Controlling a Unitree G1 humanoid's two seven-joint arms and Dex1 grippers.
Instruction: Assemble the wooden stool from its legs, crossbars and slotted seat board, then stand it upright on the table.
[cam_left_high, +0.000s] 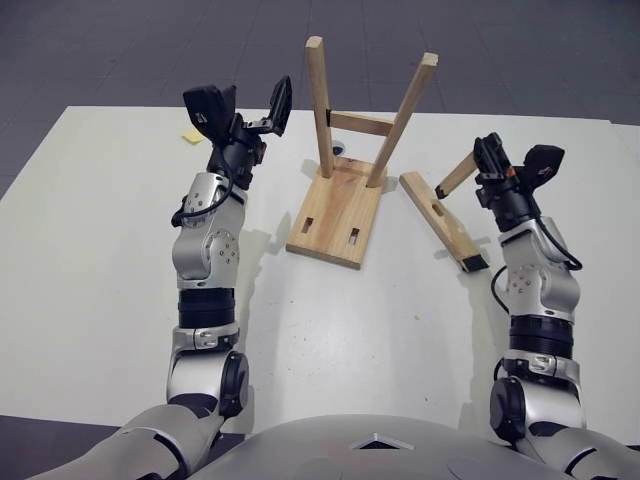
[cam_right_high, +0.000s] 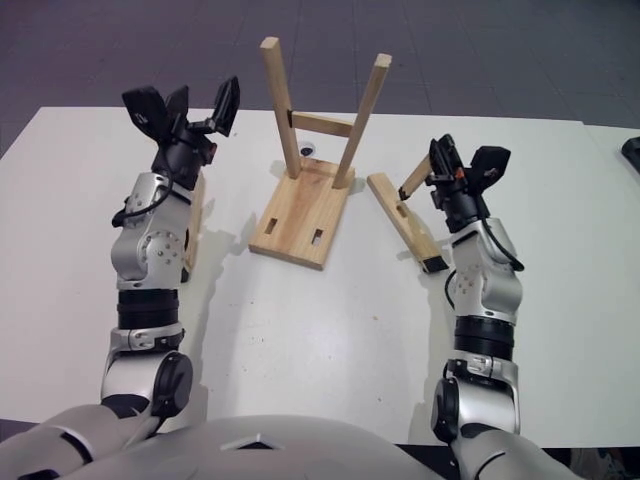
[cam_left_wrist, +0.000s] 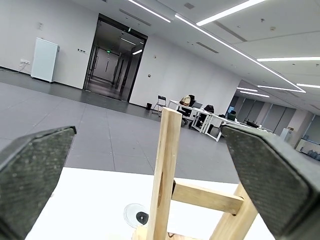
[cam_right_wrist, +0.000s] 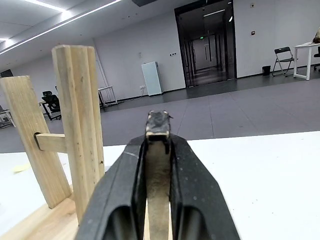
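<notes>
Wood seat board (cam_left_high: 335, 215) lies underside-up between the grippers so legs (cam_left_high: 320, 100) plug in. Right gripper (cam_left_high: 487, 155) clamps a crossbar (cam_left_high: 455, 178) above the loose leg (cam_left_high: 440, 220). Left gripper (cam_left_high: 250, 105) gapes empty, probably ready to brace.

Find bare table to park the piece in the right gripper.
Free: table strip between the arms, nearer than the seat board; also the left edge outside the left gripper. Crowded: loose leg lies between board and right gripper, shut on the wooden piece.
</notes>
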